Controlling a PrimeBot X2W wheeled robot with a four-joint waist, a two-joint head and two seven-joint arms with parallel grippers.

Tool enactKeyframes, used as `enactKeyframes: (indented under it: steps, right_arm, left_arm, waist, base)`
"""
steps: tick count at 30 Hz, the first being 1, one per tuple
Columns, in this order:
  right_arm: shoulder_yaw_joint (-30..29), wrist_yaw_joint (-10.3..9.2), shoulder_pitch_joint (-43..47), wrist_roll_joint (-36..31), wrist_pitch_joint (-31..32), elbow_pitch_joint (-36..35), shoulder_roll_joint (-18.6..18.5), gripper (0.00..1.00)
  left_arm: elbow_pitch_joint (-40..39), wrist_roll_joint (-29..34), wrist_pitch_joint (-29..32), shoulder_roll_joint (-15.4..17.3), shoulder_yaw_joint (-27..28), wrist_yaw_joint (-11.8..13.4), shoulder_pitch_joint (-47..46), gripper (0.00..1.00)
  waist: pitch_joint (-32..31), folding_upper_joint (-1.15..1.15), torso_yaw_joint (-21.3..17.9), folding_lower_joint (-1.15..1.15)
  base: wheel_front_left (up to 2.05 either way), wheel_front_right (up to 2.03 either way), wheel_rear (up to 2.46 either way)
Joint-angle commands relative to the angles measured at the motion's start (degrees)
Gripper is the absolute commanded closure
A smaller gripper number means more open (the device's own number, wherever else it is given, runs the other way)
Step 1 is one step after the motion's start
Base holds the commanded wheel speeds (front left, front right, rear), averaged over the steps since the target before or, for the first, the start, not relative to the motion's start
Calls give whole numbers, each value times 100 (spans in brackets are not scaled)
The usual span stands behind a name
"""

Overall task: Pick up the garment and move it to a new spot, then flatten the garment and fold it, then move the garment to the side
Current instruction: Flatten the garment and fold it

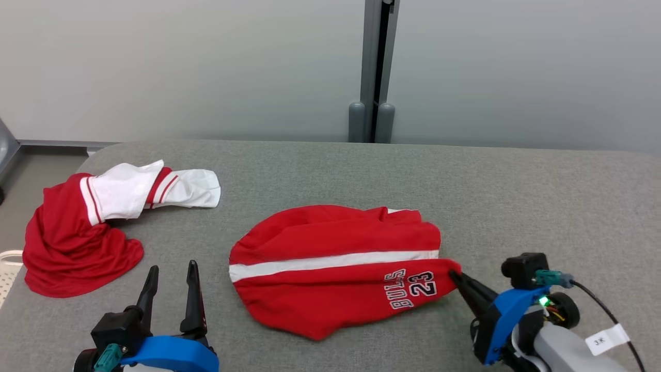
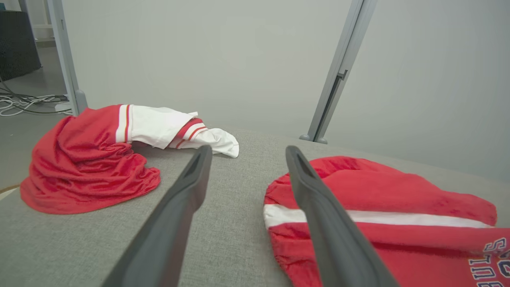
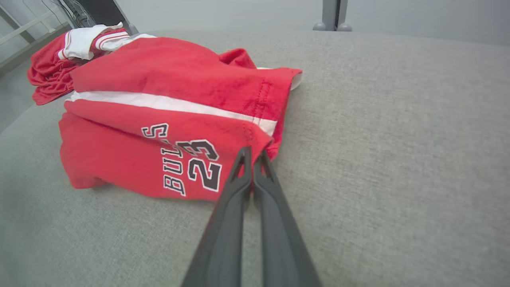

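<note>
The shorts (image 1: 330, 268) lie lengthwise from 9 to 3 o'clock, waistband toward 9. The right gripper (image 1: 457, 276) pinches their 3 o'clock corner; the left gripper (image 1: 173, 266) gapes at 8 o'clock.

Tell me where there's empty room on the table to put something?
The right side of the table, beyond the shorts, is bare, and so is the far strip behind them. The left end is crowded by the red and white garment.

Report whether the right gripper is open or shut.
Shut. In the right wrist view the right gripper's fingers press together at the tips, pinching the hem corner of the red shorts.
</note>
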Motion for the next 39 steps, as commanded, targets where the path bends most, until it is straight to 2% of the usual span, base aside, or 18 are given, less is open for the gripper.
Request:
enactKeyframes:
  steps: [1,5,8,17,18,19,20,21,27,31,34,39]
  right_arm:
    - [9,1,-64,23,-84,-25,-108,100]
    - [20,1,-55,49,-407,-106,-413,100]
    - [148,1,185,115,-390,-108,-534,100]
    - [331,1,765,354,-321,204,-675,100]
    - [308,1,788,361,-327,261,-671,96]
    - [289,1,816,359,-334,323,-675,84]
    - [277,1,837,354,-333,382,-675,61]
    - [265,0,863,369,-326,426,-655,0]
    - [-34,1,758,493,-562,257,-645,0]
    - [-673,1,682,441,-672,-237,-816,0]
    - [-1430,1,821,-46,-676,-960,-823,0]
    - [-2538,1,1276,-1020,-677,-2054,-455,0]
  left_arm:
    - [-1,37,-15,-17,13,-39,-10,0]
    - [32,97,-15,-54,49,-87,-25,0]
    - [66,125,-16,-82,72,-118,-44,0]
    - [181,205,-15,-141,138,-189,-54,0]
    - [189,206,-15,-146,143,-193,-58,0]
    - [201,205,-15,-149,150,-201,-60,0]
    - [212,214,-15,-150,158,-199,-60,0]
    - [224,223,-16,-154,159,-212,-59,0]
    - [277,260,-16,-152,186,-254,-85,0]
    - [200,277,-16,-153,277,-220,-18,0]
    - [111,317,-16,-162,347,-209,17,0]
    - [-91,445,-15,-162,388,-282,34,0]
  waist:
    - [-15,0,-38,0]
    - [-2,0,-167,0]
    - [3,0,-214,0]
    - [51,0,-253,0]
    - [55,0,-258,0]
    - [55,0,-264,0]
    - [52,0,-272,0]
    - [50,0,-282,0]
    - [11,0,-353,0]
    - [-39,0,-435,0]
    - [-58,0,-500,0]
    - [-113,0,-593,0]
  base:
    - [0,0,0]
    - [0,0,0]
    - [0,0,0]
    - [0,0,0]
    - [0,0,0]
    - [0,0,0]
    - [0,0,0]
    - [0,0,0]
    - [0,0,0]
    - [0,0,0]
    - [0,0,0]
    - [0,0,0]
